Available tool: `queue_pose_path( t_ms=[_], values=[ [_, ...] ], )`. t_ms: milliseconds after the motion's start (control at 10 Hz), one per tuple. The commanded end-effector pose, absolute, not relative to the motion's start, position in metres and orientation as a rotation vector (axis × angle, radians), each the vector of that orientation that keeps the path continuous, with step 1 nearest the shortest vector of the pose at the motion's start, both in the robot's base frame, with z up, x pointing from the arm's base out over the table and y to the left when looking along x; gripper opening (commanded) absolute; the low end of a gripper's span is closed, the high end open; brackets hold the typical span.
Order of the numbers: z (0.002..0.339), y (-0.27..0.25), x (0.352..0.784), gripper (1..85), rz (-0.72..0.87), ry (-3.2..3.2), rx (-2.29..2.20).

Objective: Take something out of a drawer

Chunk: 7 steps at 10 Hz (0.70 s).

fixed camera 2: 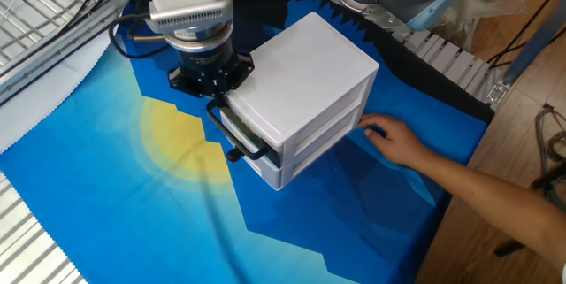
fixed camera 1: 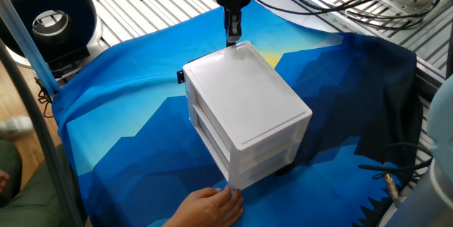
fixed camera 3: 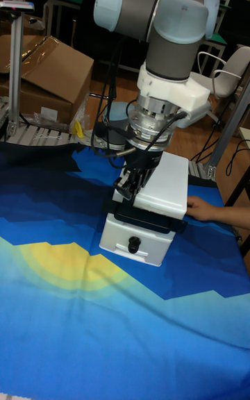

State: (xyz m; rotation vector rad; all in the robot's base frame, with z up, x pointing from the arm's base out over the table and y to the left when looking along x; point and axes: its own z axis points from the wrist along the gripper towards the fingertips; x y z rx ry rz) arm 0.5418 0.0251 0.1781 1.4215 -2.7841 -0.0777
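Note:
The white cabinet (fixed camera 1: 244, 107) stands on the blue cloth. Its top drawer (fixed camera 2: 249, 142) looks pushed in, with the black handle (fixed camera 2: 235, 135) across its front. The something is hidden. My gripper (fixed camera 2: 215, 96) points straight down at the cabinet's front top edge, just above one end of the handle (fixed camera 3: 148, 219). In the one fixed view the gripper (fixed camera 1: 232, 35) shows behind the cabinet's far top edge. Its fingers (fixed camera 3: 130, 183) are dark and bunched, so their gap cannot be read. Nothing is seen held.
A person's hand (fixed camera 2: 393, 138) rests against the cabinet's rear lower corner, also seen as the hand (fixed camera 1: 209, 206). The lower drawer has a small black knob (fixed camera 3: 132, 246). Cables and slatted metal rails (fixed camera 1: 340, 1) surround the cloth. A cardboard box (fixed camera 3: 42, 77) stands at the back left.

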Motion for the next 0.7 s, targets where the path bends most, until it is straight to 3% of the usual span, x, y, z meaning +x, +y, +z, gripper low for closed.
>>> queue_pose_path(
  t_ms=[0, 600],
  values=[
    [0.1791, 0.0289, 0.5405, 1.3, -0.099, -2.764, 1.443],
    [0.1729, 0.0379, 0.5367, 1.3, -0.163, -2.736, 1.479]
  ],
)
